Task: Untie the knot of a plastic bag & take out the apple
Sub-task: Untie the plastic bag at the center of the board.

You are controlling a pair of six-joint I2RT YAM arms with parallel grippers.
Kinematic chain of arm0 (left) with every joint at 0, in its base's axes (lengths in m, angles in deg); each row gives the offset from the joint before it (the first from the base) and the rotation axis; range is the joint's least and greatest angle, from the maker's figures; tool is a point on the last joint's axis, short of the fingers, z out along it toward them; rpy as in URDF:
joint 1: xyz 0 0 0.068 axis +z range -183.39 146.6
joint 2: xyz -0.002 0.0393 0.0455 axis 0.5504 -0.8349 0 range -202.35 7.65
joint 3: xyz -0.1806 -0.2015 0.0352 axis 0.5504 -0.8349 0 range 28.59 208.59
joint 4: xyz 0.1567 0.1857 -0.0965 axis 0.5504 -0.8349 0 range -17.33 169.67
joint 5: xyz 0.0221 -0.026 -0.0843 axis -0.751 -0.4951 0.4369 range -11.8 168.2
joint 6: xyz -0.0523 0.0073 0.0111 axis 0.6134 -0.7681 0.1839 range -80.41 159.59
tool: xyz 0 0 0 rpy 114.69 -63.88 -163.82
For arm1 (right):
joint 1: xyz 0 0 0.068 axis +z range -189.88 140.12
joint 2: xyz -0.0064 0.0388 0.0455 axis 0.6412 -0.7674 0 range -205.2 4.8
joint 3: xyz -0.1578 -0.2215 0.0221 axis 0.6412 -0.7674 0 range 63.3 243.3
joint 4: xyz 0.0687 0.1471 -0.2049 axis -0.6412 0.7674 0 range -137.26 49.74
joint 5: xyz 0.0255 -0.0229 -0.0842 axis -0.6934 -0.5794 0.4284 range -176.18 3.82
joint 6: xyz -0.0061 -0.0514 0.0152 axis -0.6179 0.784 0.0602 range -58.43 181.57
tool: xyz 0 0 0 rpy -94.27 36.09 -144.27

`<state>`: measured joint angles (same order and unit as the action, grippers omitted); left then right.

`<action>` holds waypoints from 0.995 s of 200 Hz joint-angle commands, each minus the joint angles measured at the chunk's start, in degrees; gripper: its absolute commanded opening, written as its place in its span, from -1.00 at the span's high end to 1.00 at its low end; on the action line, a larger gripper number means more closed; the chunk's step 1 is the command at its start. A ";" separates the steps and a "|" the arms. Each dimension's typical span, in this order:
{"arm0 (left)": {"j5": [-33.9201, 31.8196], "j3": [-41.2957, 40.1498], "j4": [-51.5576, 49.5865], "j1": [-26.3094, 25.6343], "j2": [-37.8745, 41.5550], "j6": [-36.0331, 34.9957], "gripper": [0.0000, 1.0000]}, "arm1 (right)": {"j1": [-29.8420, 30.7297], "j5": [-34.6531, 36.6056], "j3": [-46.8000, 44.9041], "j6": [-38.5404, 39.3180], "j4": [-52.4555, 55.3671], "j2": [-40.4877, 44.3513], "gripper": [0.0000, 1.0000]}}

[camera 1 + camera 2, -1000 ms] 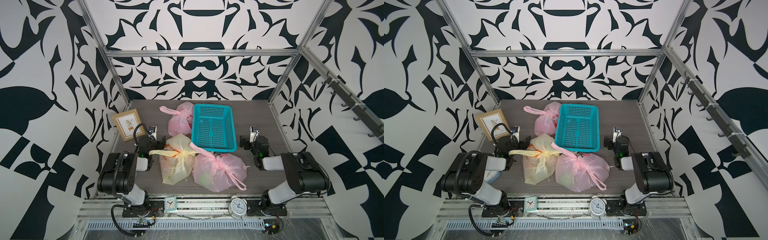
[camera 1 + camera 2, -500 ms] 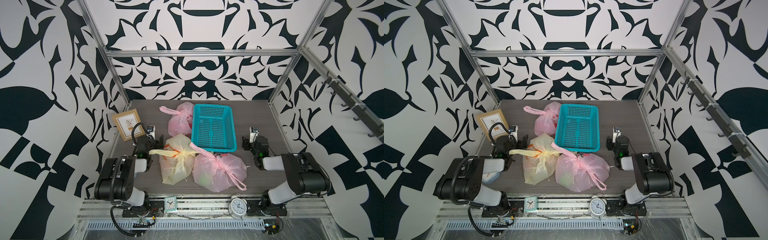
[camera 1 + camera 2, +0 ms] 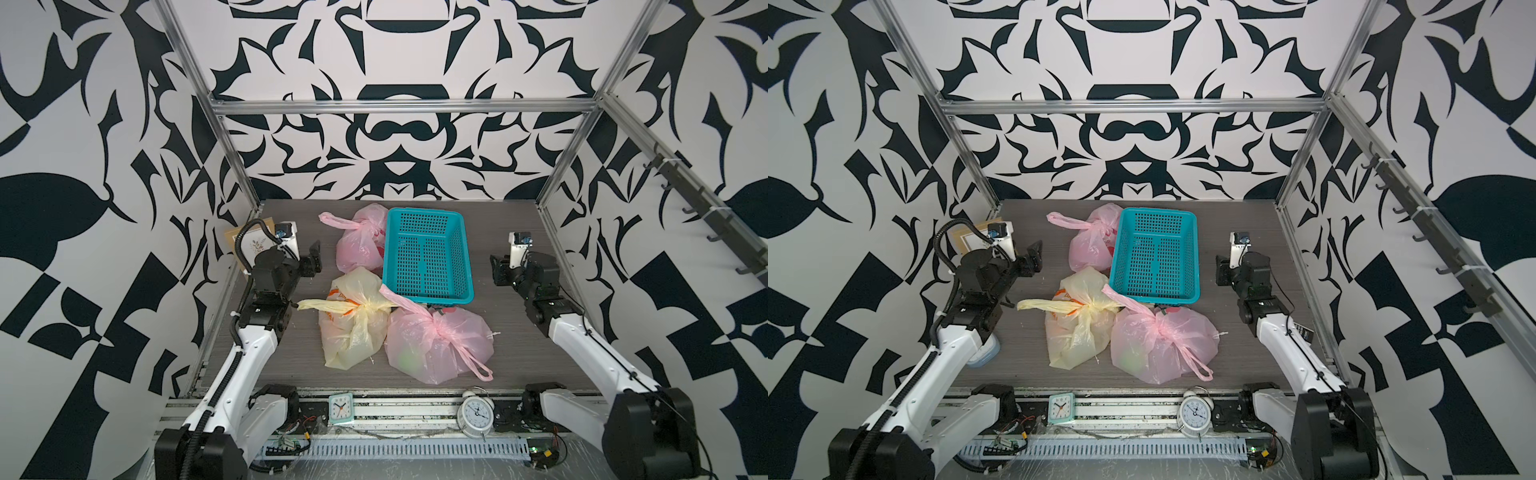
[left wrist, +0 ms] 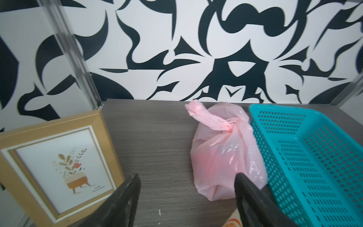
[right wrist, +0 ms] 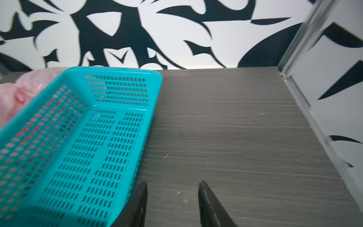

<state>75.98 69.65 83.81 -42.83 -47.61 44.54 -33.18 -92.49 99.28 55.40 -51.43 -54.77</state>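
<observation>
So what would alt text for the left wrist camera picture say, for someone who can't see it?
A knotted pink plastic bag lies on a grey wood-grain table, against a teal perforated plastic basket, with a gold-framed plant picture on its other side. The black left pincer is open and empty, close to the camera.

Bright even light, soft faint shadows, top views sharp, right wrist view motion-blurred, edges bowed
</observation>
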 commanded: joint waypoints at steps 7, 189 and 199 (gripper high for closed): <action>3.66 5.57 -18.48 -5.95 -1.53 2.66 -0.59 | 7.72 -4.52 6.02 -1.71 17.09 4.55 0.10; -8.25 19.38 -35.48 -53.61 -23.11 6.82 -0.92 | 38.04 6.40 16.75 -9.96 47.08 -2.83 0.13; -7.86 19.08 -33.31 -53.64 -23.37 6.86 -0.97 | 38.12 5.82 16.69 -10.21 47.13 -3.00 0.12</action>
<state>69.25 88.22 45.78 -96.38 -70.89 51.14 4.43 -86.37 115.83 46.55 -4.13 -58.44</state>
